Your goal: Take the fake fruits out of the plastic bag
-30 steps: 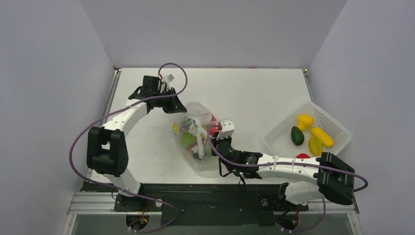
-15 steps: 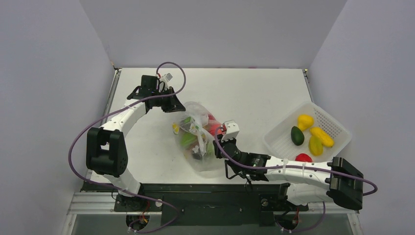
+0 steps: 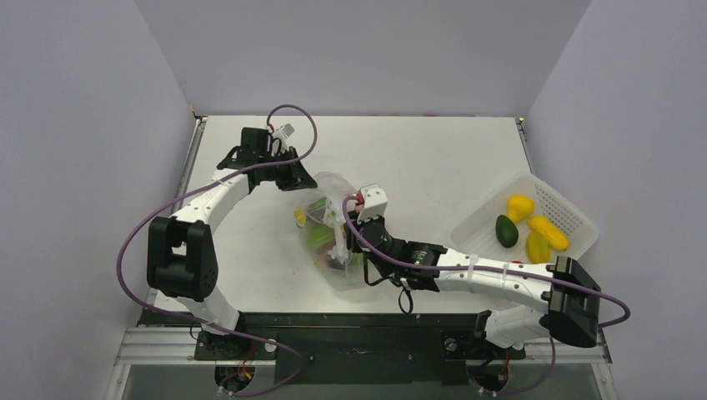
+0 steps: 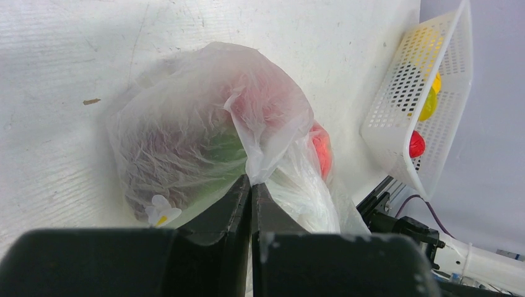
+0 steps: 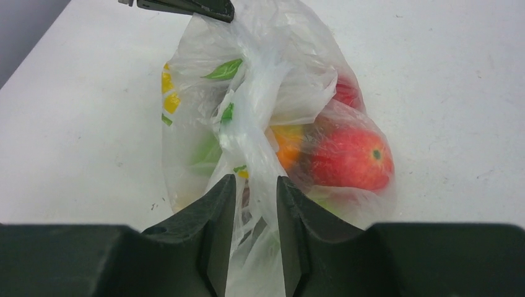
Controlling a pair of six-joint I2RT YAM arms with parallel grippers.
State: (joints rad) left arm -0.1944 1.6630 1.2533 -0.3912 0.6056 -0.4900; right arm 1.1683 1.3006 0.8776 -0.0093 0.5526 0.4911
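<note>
Right wrist view: the right end effector [image 5: 255,185] has just spread (probably letting go), film of the plastic bag [image 5: 204,124] between its jaws. Meanwhile the left end effector [image 4: 251,184] pinches the bag's 11 o'clock edge. The fake fruits [image 5: 350,158] remain inside, on the table [image 3: 433,158].

One plastic bag [image 3: 315,218]; one white basket [image 3: 569,215]

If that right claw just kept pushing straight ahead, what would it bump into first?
The plastic bag: a twisted fold of it lies between the fingers of the right claw. Behind the film, probably an orange fruit, though depth is unclear.
</note>
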